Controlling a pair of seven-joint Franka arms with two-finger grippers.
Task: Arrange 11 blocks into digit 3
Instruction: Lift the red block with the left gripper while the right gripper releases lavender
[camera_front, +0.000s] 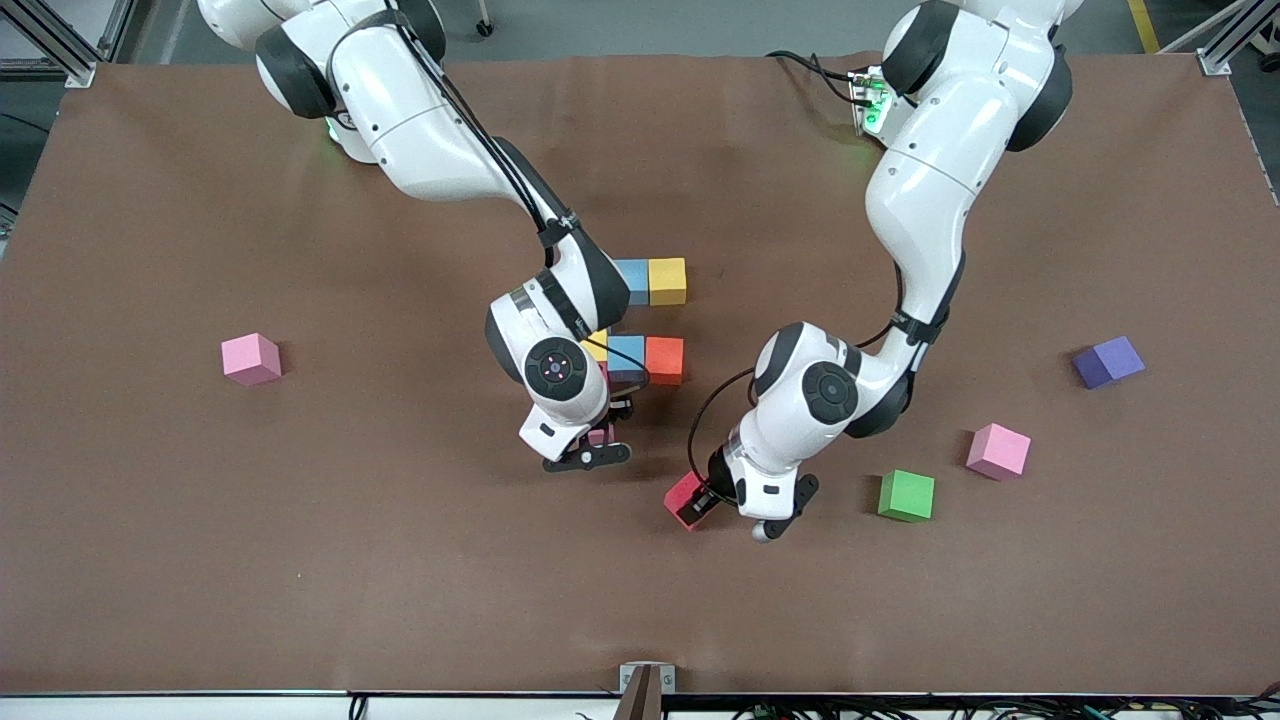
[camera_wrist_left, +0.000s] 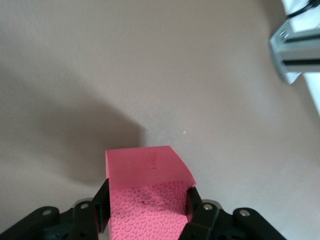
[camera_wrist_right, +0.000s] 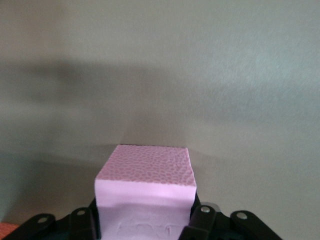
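Red block (camera_front: 686, 498) sits clamped in the left gripper (camera_front: 712, 503), low over bare table (camera_front: 420, 590) toward the front edge; in the left wrist view we see the fingers (camera_wrist_left: 100, 205) pressed against two opposite faces of it, and the block looks square in the grip. Its place, we judge, is in the digit 3 taking shape at mid-table, where a light blue block (camera_front: 632, 280) and a yellow block (camera_front: 667, 280) touch in one row and a second yellow block (camera_front: 597, 347), a second light blue block (camera_front: 626, 355) and an orange block (camera_front: 664, 360) touch in a row nearer the camera. The right gripper (camera_front: 600, 442) is low at the camera side of that row, around a pinkish block (camera_wrist_right: 145, 172); whether it grips or has let go we cannot tell. To do this step well we would carry the red block high enough to pass over the laid cubes, turn it until its faces line up with the rows, and wait for the right arm to leave that corner, since both arms aim at the same small patch. We would set it down flush, without nudging its neighbours. Well apart from the figure lie a green block (camera_front: 906, 495), a pink block (camera_front: 998, 450), a purple block (camera_front: 1108, 360) and another pink block (camera_front: 250, 358).
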